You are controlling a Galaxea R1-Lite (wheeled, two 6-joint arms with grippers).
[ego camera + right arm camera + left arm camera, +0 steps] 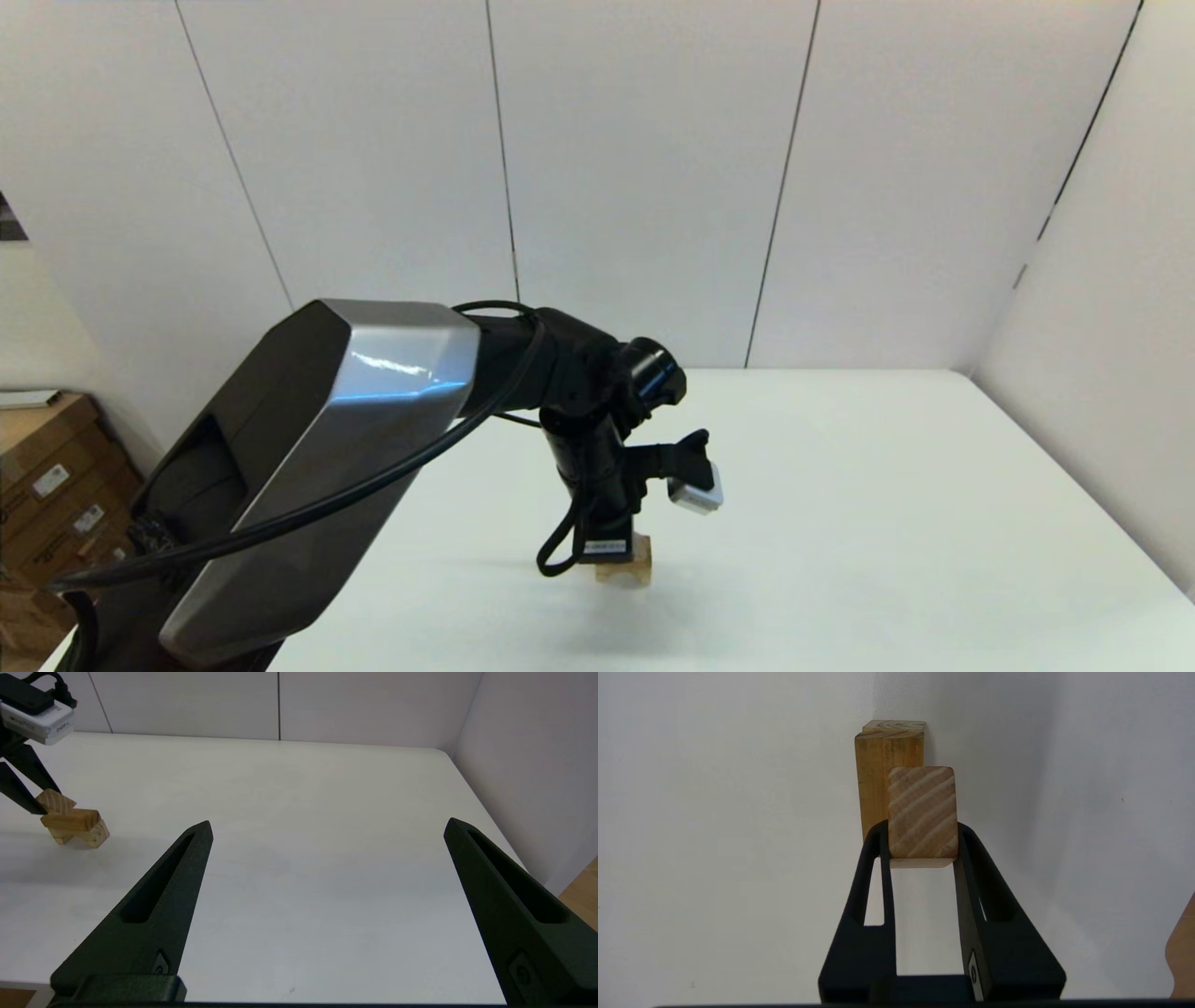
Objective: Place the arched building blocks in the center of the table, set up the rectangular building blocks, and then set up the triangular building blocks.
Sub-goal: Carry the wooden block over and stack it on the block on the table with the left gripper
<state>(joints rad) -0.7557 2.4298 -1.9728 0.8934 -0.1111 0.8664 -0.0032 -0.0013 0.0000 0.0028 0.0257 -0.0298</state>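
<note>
The arched building block [79, 836] stands on the white table [303, 788], near the middle in the head view. The rectangular building block [70, 818] lies flat across its top. My left gripper [922, 828] points down over this stack and is shut on the small triangular building block [922, 809], which sits at the oblong brick's [878, 779] top; I cannot tell whether they touch. In the head view the left wrist hides most of the stack [624, 566]. My right gripper [328, 825] hovers open and holds nothing, well above the table's near right part.
Cardboard boxes [56, 504] stand on the floor beyond the table's left side. White wall panels close off the back and right. The table's right edge, running to a rounded far corner [444, 752], lies close to the right arm, with wooden floor [579, 891] beyond.
</note>
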